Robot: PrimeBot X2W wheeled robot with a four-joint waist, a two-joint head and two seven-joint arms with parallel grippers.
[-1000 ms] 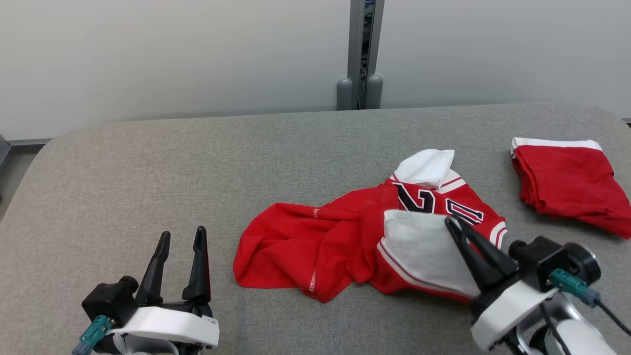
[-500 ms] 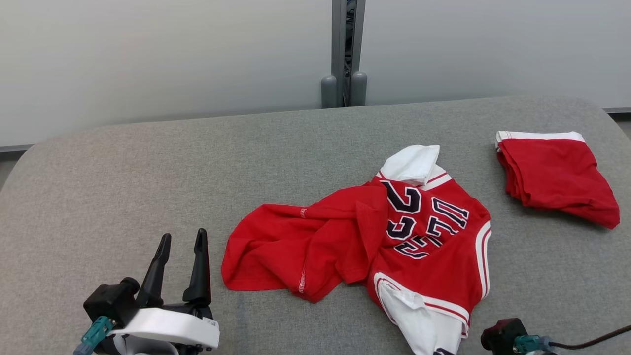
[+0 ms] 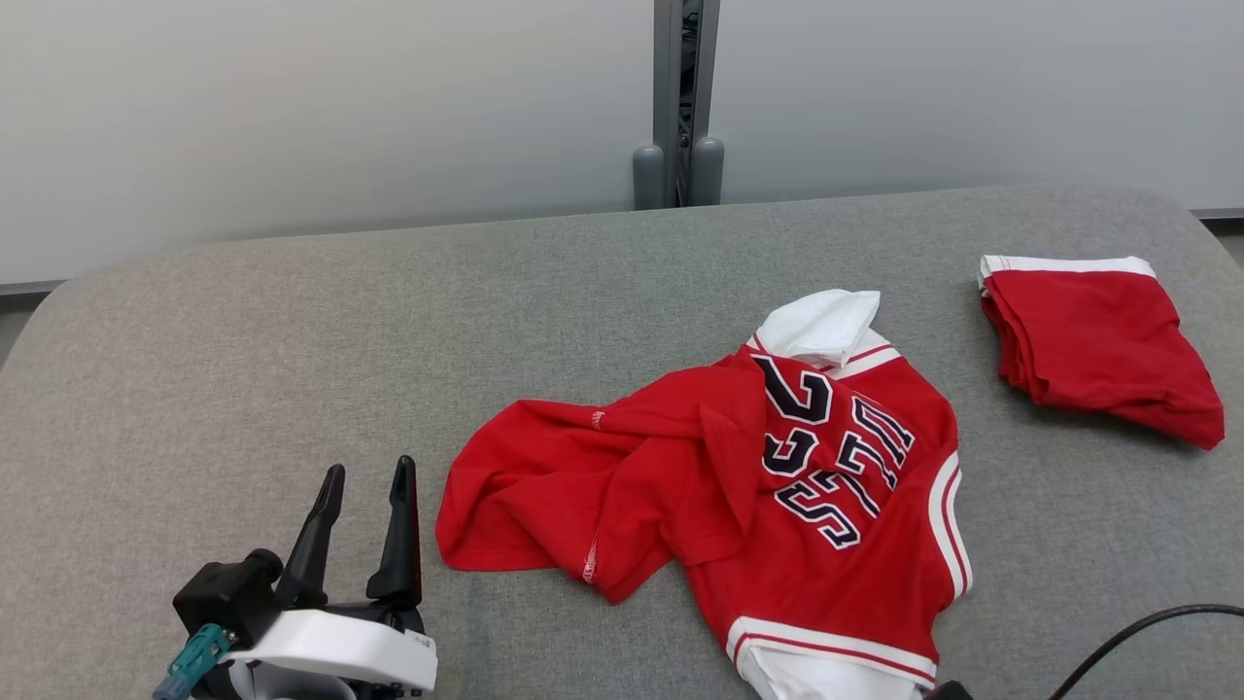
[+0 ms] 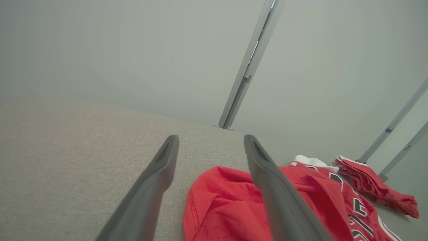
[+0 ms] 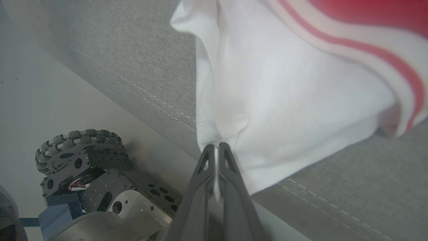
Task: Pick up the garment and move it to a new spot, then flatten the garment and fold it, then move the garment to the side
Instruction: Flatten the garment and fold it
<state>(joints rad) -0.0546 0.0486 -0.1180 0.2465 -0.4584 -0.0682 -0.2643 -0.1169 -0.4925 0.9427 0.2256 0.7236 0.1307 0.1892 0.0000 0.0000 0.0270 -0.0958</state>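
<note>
The garment (image 3: 777, 486) is a red jersey with dark lettering and white trim, lying crumpled on the grey table (image 3: 292, 331) right of centre. Its white lining (image 5: 284, 100) hangs over the table's near edge. My right gripper (image 5: 216, 149) is shut on the corner of that white cloth, at the table edge. My left gripper (image 3: 364, 525) stands open at the lower left, left of the jersey and apart from it; in the left wrist view its fingers (image 4: 157, 180) frame the jersey's red hem (image 4: 217, 201).
A folded red garment with a white band (image 3: 1098, 340) lies at the table's far right. A grey post (image 3: 678, 97) stands behind the table against the pale wall. The robot's wheeled base (image 5: 83, 167) is below the table edge. A black cable (image 3: 1137, 632) crosses the lower right.
My right gripper has pulled the jersey's white corner toward the near edge and down out of the head view, spreading the lettered panel flat. The head camera shifted slightly. The left gripper stayed put.
</note>
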